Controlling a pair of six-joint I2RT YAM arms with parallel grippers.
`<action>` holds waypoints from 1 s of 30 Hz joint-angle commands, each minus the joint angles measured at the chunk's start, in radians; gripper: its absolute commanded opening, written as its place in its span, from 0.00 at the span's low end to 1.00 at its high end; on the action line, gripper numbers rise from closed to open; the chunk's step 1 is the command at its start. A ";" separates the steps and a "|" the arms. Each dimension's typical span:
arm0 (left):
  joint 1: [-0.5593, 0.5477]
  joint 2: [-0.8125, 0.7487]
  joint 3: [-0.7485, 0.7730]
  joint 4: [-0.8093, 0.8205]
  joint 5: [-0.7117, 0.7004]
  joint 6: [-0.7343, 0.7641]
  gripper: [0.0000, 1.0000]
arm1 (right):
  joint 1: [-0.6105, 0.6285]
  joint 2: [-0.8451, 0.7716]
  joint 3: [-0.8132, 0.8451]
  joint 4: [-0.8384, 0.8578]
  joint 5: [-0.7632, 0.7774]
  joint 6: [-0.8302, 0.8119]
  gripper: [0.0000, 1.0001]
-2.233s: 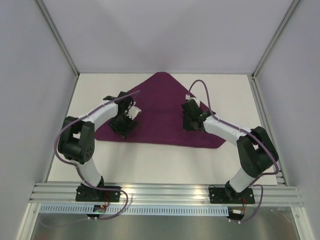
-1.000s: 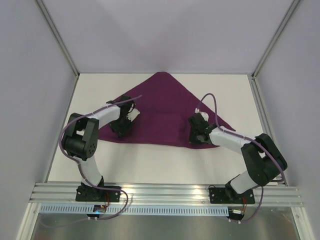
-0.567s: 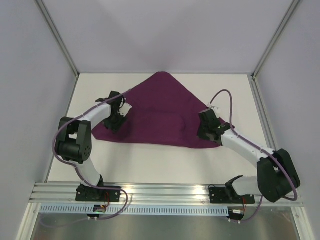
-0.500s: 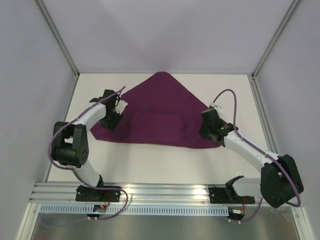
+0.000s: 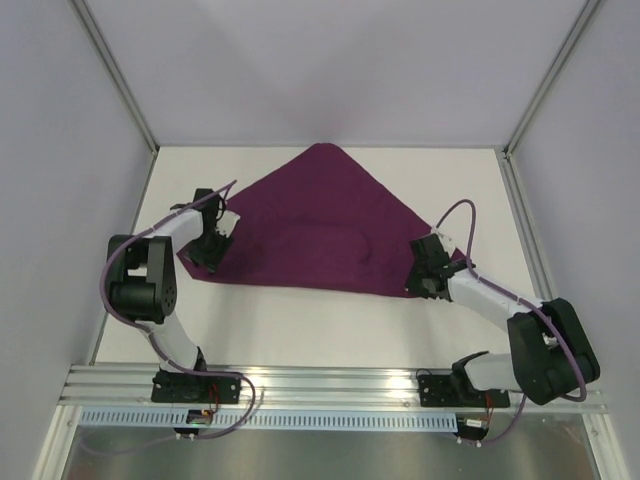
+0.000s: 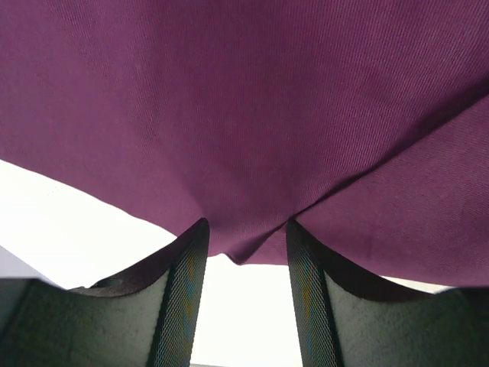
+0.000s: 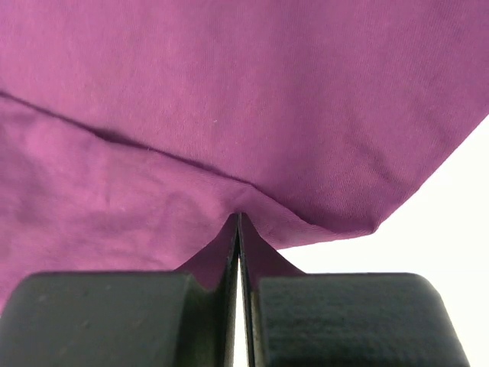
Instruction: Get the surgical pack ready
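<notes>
White table (image 5: 300, 320). Finds right gripper (image 7: 238, 219) shut but empty over purple cloth (image 5: 320, 215) near its edge, left gripper (image 6: 244, 233) gaping astride opposite corner. Recommends gripping cloth with both before tensioning evenly.

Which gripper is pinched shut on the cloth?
Neither: the right gripper is closed tight but holds none of the purple cloth. The left gripper has jaws apart around the cloth's edge.

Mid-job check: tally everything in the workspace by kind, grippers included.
Deep-purple fabric cloth: 1
Black two-finger grippers: 2 (left gripper, right gripper)
Total: 3
</notes>
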 commanded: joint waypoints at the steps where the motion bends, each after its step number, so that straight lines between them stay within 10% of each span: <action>1: 0.014 0.051 0.004 0.032 0.009 -0.006 0.54 | -0.030 0.022 -0.017 0.031 -0.018 0.011 0.01; 11: 0.165 -0.171 0.131 -0.066 0.258 -0.101 0.67 | -0.148 -0.228 0.113 -0.118 -0.016 -0.047 0.07; 16: 0.285 -0.076 0.275 -0.072 0.179 -0.193 0.85 | -0.298 -0.251 0.095 -0.110 -0.053 -0.078 0.48; 24: 0.397 0.054 0.329 -0.085 0.242 -0.224 0.91 | -0.539 -0.136 0.067 0.019 -0.130 -0.098 0.68; 30: 0.399 0.042 0.289 -0.065 0.251 -0.214 0.92 | -0.571 0.159 0.106 0.137 -0.165 -0.113 0.65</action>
